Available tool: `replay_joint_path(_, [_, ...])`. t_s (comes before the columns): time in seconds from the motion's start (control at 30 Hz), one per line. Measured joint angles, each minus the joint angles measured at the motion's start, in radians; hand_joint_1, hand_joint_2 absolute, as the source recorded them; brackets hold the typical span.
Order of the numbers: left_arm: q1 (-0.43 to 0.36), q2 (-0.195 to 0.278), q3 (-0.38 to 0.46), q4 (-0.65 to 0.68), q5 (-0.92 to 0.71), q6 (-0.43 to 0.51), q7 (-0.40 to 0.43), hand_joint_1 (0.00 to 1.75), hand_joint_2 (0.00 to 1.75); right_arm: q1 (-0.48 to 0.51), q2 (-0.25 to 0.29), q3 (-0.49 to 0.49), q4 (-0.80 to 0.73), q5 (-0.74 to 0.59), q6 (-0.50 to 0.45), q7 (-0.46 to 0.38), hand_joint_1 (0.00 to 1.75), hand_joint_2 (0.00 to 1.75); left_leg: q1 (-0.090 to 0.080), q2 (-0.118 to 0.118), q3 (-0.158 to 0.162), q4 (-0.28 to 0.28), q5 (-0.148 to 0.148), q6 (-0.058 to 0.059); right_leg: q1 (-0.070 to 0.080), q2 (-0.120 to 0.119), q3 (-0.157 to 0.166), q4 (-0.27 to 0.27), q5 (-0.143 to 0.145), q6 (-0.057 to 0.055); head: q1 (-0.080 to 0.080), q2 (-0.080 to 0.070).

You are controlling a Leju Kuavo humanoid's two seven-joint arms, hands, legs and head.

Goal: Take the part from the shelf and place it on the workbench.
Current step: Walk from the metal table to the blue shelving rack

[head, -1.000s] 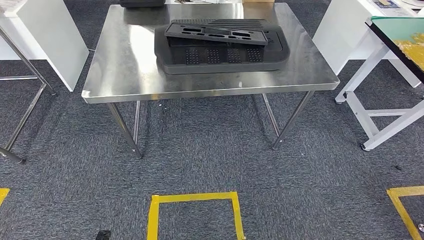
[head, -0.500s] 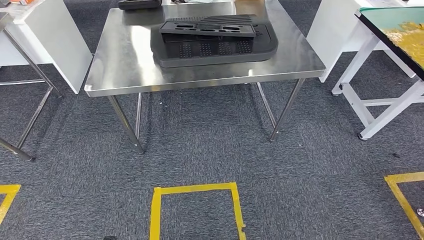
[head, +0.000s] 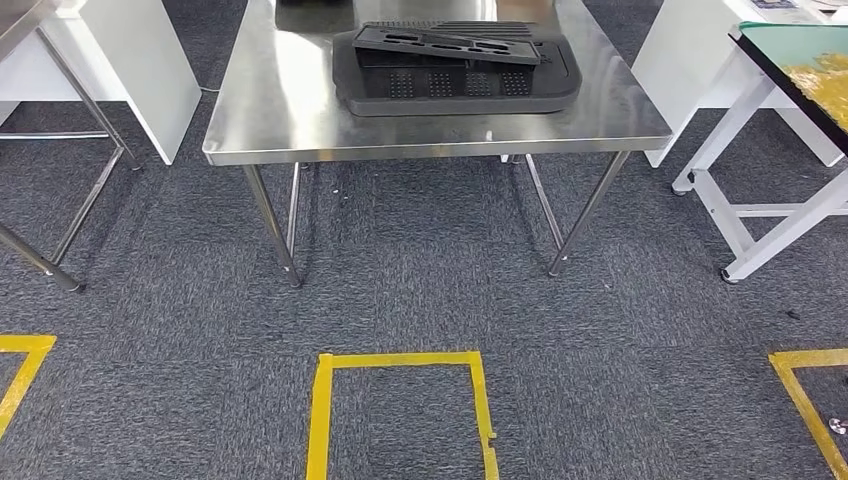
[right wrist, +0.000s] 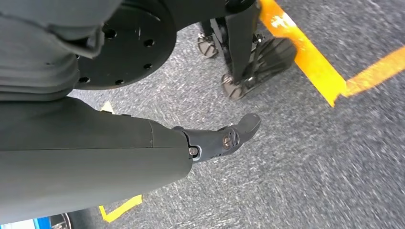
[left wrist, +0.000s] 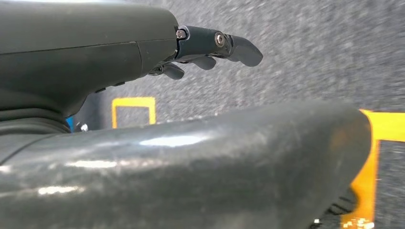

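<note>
Steel table (head: 300, 120) stands ahead of me with the black part (head: 445, 42) lying on a dark tray (head: 560, 95) at its far side. My left hand (left wrist: 210, 47) and right hand (right wrist: 224, 138) hang over grey carpet (head: 420, 270), fingers loosely spread, holding nothing.

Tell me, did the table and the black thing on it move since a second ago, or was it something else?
The whole picture shifted, so the camera moved, not the things. The steel table now sits higher and further right in the head view, and the yellow floor square shows more. The black part lies on the table as before. Both hands hang over the carpet, the left hand and right hand holding nothing.
</note>
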Motion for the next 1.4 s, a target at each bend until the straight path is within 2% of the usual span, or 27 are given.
replay_joint_path(0.07, [0.001, -0.005, 0.003, 0.001, 0.0, -0.004, 0.011, 0.0, 0.0, 0.0, 0.001, 0.002, 0.0, 0.001, 0.0, 0.0, 0.0, 0.0, -0.001, -0.012, -0.018, 0.001, 0.013, 0.001, -0.002, 0.002, -0.043, 0.118, -0.051, 0.001, 0.0, 0.0])
replay_joint_path(0.1, [0.001, -0.008, 0.004, 0.001, -0.004, -0.007, 0.014, 0.0, 0.0, 0.001, 0.001, 0.002, 0.0, 0.001, 0.0, 0.0, 0.0, 0.0, -0.002, -0.021, -0.025, 0.001, 0.019, -0.001, -0.003, 0.003, -0.04, 0.129, -0.056, 0.005, 0.0, 0.0])
replay_joint_path(0.13, [0.001, -0.009, 0.004, 0.001, -0.009, -0.01, 0.015, 0.0, 0.0, 0.001, 0.001, 0.003, 0.0, 0.002, 0.0, 0.0, 0.0, 0.0, -0.002, -0.031, -0.031, 0.001, 0.025, -0.003, -0.003, 0.007, -0.012, 0.094, -0.045, 0.011, 0.0, 0.0])
replay_joint_path(0.17, [0.002, -0.011, 0.004, 0.001, -0.016, -0.012, 0.014, 0.0, 0.0, 0.001, 0.001, 0.003, 0.0, 0.003, 0.0, 0.0, 0.0, 0.0, -0.002, -0.042, -0.036, 0.001, 0.031, -0.006, -0.003, 0.017, 0.034, 0.023, -0.024, 0.016, 0.0, 0.0])
replay_joint_path(0.23, [0.001, -0.016, 0.004, 0.001, -0.029, -0.013, 0.003, 0.0, 0.0, 0.0, 0.0, 0.004, 0.0, 0.004, 0.0, 0.0, 0.0, 0.0, -0.002, -0.062, -0.043, 0.0, 0.041, -0.014, -0.002, 0.057, 0.124, -0.129, 0.01, 0.015, 0.0, 0.0])
replay_joint_path(0.3, [0.0, -0.019, 0.004, 0.001, -0.039, -0.013, -0.016, 0.0, 0.0, -0.001, 0.0, 0.004, 0.0, 0.006, 0.0, 0.0, 0.0, 0.0, -0.003, -0.079, -0.048, -0.001, 0.05, -0.026, 0.005, 0.076, 0.155, -0.186, 0.021, 0.004, -0.001, 0.0])
replay_joint_path(0.37, [0.003, -0.021, 0.003, 0.001, -0.045, -0.013, -0.035, 0.0, 0.0, -0.001, 0.001, 0.005, 0.0, 0.007, 0.0, 0.0, 0.0, 0.0, -0.001, -0.092, -0.053, -0.004, 0.058, -0.038, 0.007, 0.056, 0.156, -0.186, 0.029, -0.008, 0.0, 0.0])
replay_joint_path(0.43, [0.006, -0.021, 0.003, 0.001, -0.048, -0.015, -0.051, 0.0, 0.0, -0.001, 0.003, 0.006, 0.0, 0.008, 0.0, 0.0, 0.0, 0.0, -0.002, -0.058, -0.072, 0.025, 0.034, -0.046, 0.002, 0.032, 0.158, -0.193, 0.04, -0.024, -0.004, 0.0])
replay_joint_path(0.5, [0.005, -0.021, 0.003, 0.001, -0.051, -0.017, -0.063, 0.0, 0.0, 0.003, 0.005, 0.008, 0.0, 0.009, 0.0, 0.0, 0.0, 0.0, -0.003, -0.004, -0.117, 0.126, -0.036, -0.052, 0.002, 0.006, 0.156, -0.195, 0.047, -0.035, -0.012, 0.0])
replay_joint_path(0.57, [0.005, -0.022, 0.003, 0.001, -0.053, -0.019, -0.069, 0.0, 0.0, 0.007, 0.005, 0.009, 0.0, 0.009, 0.0, 0.0, 0.0, 0.0, -0.002, 0.015, -0.161, 0.243, -0.095, -0.059, 0.007, -0.023, 0.152, -0.194, 0.048, -0.037, -0.016, 0.0])
replay_joint_path(0.6, [0.005, -0.022, 0.003, 0.001, -0.054, -0.019, -0.071, 0.0, 0.0, 0.007, 0.005, 0.01, 0.0, 0.01, 0.0, 0.0, 0.0, 0.0, -0.002, 0.018, -0.165, 0.267, -0.101, -0.062, 0.008, -0.038, 0.151, -0.193, 0.048, -0.037, -0.016, 0.0])
replay_joint_path(0.63, [0.006, -0.022, 0.003, 0.001, -0.054, -0.019, -0.072, 0.0, 0.0, 0.007, 0.005, 0.01, 0.0, 0.011, 0.0, 0.0, 0.0, 0.0, -0.002, 0.022, -0.148, 0.25, -0.087, -0.062, 0.009, -0.052, 0.151, -0.192, 0.047, -0.036, -0.016, 0.0])
replay_joint_path(0.67, [0.006, -0.022, 0.003, 0.001, -0.054, -0.019, -0.073, 0.0, 0.0, 0.006, 0.005, 0.01, 0.0, 0.011, 0.0, 0.0, 0.0, 0.0, -0.002, 0.031, -0.113, 0.198, -0.059, -0.062, 0.009, -0.065, 0.151, -0.19, 0.046, -0.036, -0.016, 0.0])
replay_joint_path(0.73, [0.004, -0.022, 0.003, 0.001, -0.054, -0.019, -0.073, 0.0, 0.0, 0.004, 0.006, 0.011, 0.0, 0.013, 0.0, 0.0, 0.0, 0.0, -0.005, 0.072, -0.034, 0.067, -0.014, -0.055, 0.013, -0.087, 0.151, -0.181, 0.042, -0.029, -0.016, 0.0])
replay_joint_path(0.8, [0.002, -0.021, 0.003, 0.001, -0.054, -0.019, -0.073, 0.0, 0.0, 0.003, 0.007, 0.012, 0.0, 0.013, 0.0, 0.0, 0.0, 0.0, -0.011, 0.091, -0.004, 0.008, -0.004, -0.043, 0.02, -0.105, 0.15, -0.175, 0.037, -0.02, -0.014, 0.0])
replay_joint_path(0.87, [0.002, -0.022, 0.003, 0.001, -0.054, -0.019, -0.071, 0.0, 0.0, 0.001, 0.007, 0.012, 0.0, 0.014, 0.0, 0.0, 0.0, 0.0, -0.014, 0.069, -0.01, 0.004, 0.001, -0.029, 0.021, -0.12, 0.15, -0.175, 0.037, -0.011, -0.012, 0.0])
replay_joint_path(0.9, [0.003, -0.022, 0.003, 0.001, -0.054, -0.019, -0.07, 0.0, 0.0, 0.0, 0.007, 0.012, 0.0, 0.014, 0.0, 0.0, 0.0, 0.0, -0.013, 0.058, -0.011, 0.001, 0.005, -0.021, 0.019, -0.109, 0.147, -0.17, 0.033, -0.006, -0.011, 0.0])
replay_joint_path(0.93, [0.003, -0.022, 0.003, 0.001, -0.055, -0.019, -0.069, 0.0, 0.0, -0.001, 0.007, 0.013, 0.0, 0.014, -0.001, -0.001, 0.0, 0.0, -0.01, 0.047, -0.013, -0.002, 0.01, -0.013, 0.017, -0.084, 0.139, -0.152, 0.019, -0.003, -0.01, 0.0])
replay_joint_path(1.0, [0.001, -0.023, 0.003, 0.001, -0.055, -0.019, -0.068, 0.0, 0.0, 0.001, 0.007, 0.013, 0.0, 0.014, -0.001, -0.001, 0.0, 0.0, -0.004, 0.024, -0.019, -0.004, 0.02, -0.002, 0.009, -0.02, 0.095, -0.056, -0.034, -0.003, -0.006, 0.0])
replay_joint_path(1.07, [-0.001, -0.023, 0.003, 0.001, -0.055, -0.019, -0.068, 0.0, 0.0, 0.004, 0.007, 0.013, 0.0, 0.014, -0.001, -0.001, 0.0, 0.0, -0.004, -0.004, -0.03, -0.004, 0.028, 0.001, 0.003, 0.004, 0.035, 0.079, -0.09, -0.004, -0.005, 0.0])
replay_joint_path(1.1, [0.0, -0.023, 0.003, 0.001, -0.055, -0.019, -0.067, 0.0, 0.0, 0.005, 0.007, 0.013, 0.0, 0.014, -0.001, -0.001, 0.0, 0.0, -0.003, -0.02, -0.035, -0.004, 0.032, -0.001, 0.002, 0.006, 0.019, 0.113, -0.098, 0.001, -0.005, 0.0])
replay_joint_path(1.13, [0.0, -0.023, 0.003, 0.002, -0.056, -0.019, -0.067, 0.0, 0.0, 0.005, 0.007, 0.013, 0.0, 0.014, -0.001, -0.001, 0.0, 0.0, -0.003, -0.035, -0.038, -0.003, 0.035, -0.003, 0.0, 0.007, 0.022, 0.107, -0.09, 0.009, -0.005, 0.0])
replay_joint_path(1.17, [0.001, -0.023, 0.003, 0.002, -0.056, -0.019, -0.066, 0.0, 0.0, 0.005, 0.007, 0.013, 0.0, 0.014, -0.001, -0.001, 0.0, 0.0, -0.002, -0.05, -0.04, -0.003, 0.038, -0.006, -0.002, 0.012, 0.047, 0.058, -0.066, 0.019, -0.005, 0.0])
replay_joint_path(1.23, [0.001, -0.025, 0.003, 0.002, -0.057, -0.018, -0.066, 0.0, 0.0, 0.005, 0.006, 0.013, 0.0, 0.014, -0.001, -0.001, 0.0, 0.0, -0.002, -0.079, -0.042, -0.003, 0.045, -0.016, -0.005, 0.051, 0.121, -0.091, -0.01, 0.03, -0.004, 0.0])
replay_joint_path(1.3, [0.001, -0.025, 0.002, 0.001, -0.06, -0.014, -0.069, 0.0, 0.0, 0.004, 0.006, 0.013, 0.0, 0.015, 0.0, -0.002, 0.0, 0.0, -0.004, -0.1, -0.047, -0.004, 0.052, -0.027, -0.003, 0.083, 0.158, -0.173, 0.016, 0.022, -0.004, 0.0])
replay_joint_path(1.37, [0.004, -0.025, 0.002, 0.002, -0.066, -0.005, -0.078, 0.0, 0.0, 0.003, 0.006, 0.013, 0.0, 0.017, 0.001, -0.002, 0.0, 0.0, -0.003, -0.118, -0.056, -0.009, 0.061, -0.041, 0.001, 0.071, 0.159, -0.179, 0.022, 0.005, -0.004, 0.0])
replay_joint_path(1.4, [0.006, -0.025, 0.002, 0.002, -0.07, 0.0, -0.083, 0.0, 0.0, 0.002, 0.006, 0.013, 0.0, 0.018, 0.002, -0.002, 0.0, 0.0, -0.002, -0.112, -0.062, -0.007, 0.062, -0.046, 0.0, 0.058, 0.16, -0.18, 0.027, -0.003, -0.005, 0.0])
